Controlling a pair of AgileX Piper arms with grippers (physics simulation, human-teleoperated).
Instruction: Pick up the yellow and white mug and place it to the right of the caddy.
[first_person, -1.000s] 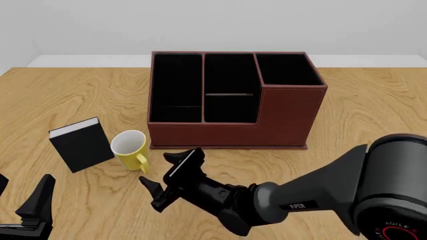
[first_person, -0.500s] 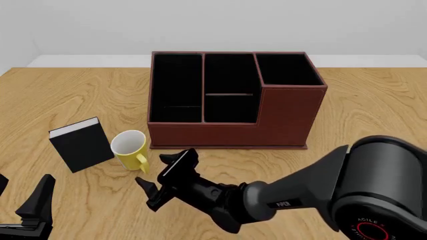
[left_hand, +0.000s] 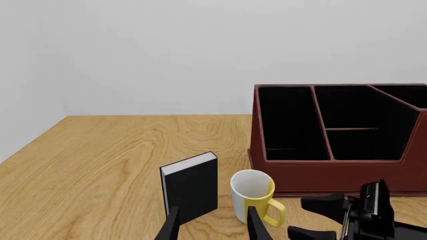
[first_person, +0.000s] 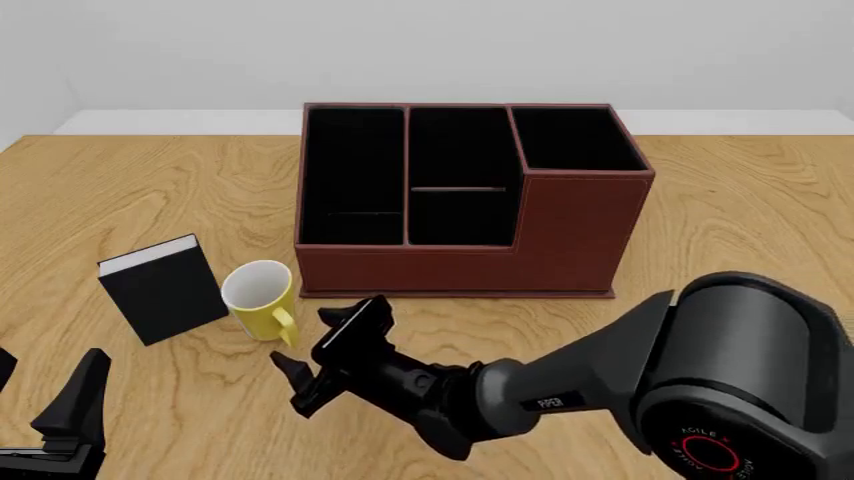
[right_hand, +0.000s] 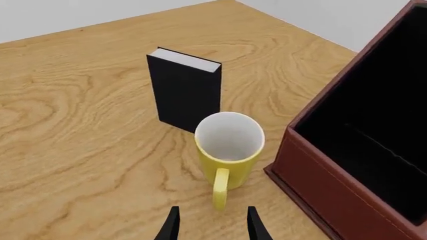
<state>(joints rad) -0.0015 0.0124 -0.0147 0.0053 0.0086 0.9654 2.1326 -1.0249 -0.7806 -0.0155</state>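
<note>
My left claw (first_person: 54, 420) sits low at the near left corner of the table (first_person: 747, 220), away from everything, and from the front I see only part of it. Through its own camera two dark fingertips (left_hand: 172, 225) stand apart with nothing between them, so it is open and empty.

Next along, the black book (first_person: 163, 290) stands upright on the wood, its white page edge facing up. Just to its right stands the mug (first_person: 260, 298), upright, yellow outside and white inside. It is close beside the book, though I cannot tell whether the two touch. The mug's handle (first_person: 282, 325) points toward my side of the table. The mug stands just off the front left corner of the caddy (first_person: 461, 200), near its front wall but apart from it.

My right claw (first_person: 320, 352) hangs just in front of the mug, on the handle side, reached across from the right. Its fingers are spread and hold nothing. In its own camera the mug (right_hand: 229, 147) is straight ahead, the handle (right_hand: 221, 187) pointing back toward my fingertips (right_hand: 172, 224), which are parted and short of it.

The caddy fills the middle of the table, open on top, with its taller section at the right end. To the right of the caddy the wood is bare.
</note>
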